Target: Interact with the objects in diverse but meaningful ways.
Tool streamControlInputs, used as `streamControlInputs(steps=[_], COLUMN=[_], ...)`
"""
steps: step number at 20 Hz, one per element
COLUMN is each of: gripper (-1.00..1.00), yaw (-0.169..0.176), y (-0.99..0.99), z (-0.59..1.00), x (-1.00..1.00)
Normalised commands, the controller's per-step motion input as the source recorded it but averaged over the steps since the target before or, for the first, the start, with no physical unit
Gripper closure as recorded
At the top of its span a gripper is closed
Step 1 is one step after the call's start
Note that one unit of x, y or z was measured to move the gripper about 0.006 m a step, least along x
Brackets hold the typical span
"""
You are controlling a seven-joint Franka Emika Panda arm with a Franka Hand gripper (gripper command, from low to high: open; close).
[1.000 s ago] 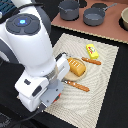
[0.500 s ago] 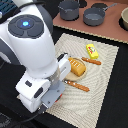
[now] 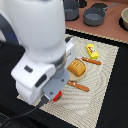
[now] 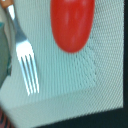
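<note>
A red tomato point(image 4: 72, 22) fills the wrist view close below the camera; in the exterior view only a red sliver of the tomato point(image 3: 58, 95) shows under my hand. My gripper point(image 3: 52, 94) hangs over it, its fingers hidden by the arm's white body, and none show in the wrist view. The ridged orange pastry point(image 3: 76, 68) lies mid-mat. Beyond it are a utensil's thin brown handle point(image 3: 91, 61) and a small yellow block point(image 3: 92, 51).
A fork point(image 4: 25, 55) with silver tines lies beside the tomato; its orange handle point(image 3: 78, 86) shows on the beige placemat point(image 3: 107, 95). Grey pots point(image 3: 93, 16) and a bowl point(image 3: 124, 19) stand on the far brown surface. The arm hides the mat's left side.
The arm has risen over the mat's near corner. The toy foods and the fork have not moved.
</note>
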Motion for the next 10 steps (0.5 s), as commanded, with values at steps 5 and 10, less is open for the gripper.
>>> streamControlInputs(steps=[5,10], gripper=[-1.00,-1.00], yaw=[0.070,0.072], y=[0.64,0.62], z=[0.00,-0.06], x=[-0.64,-0.71])
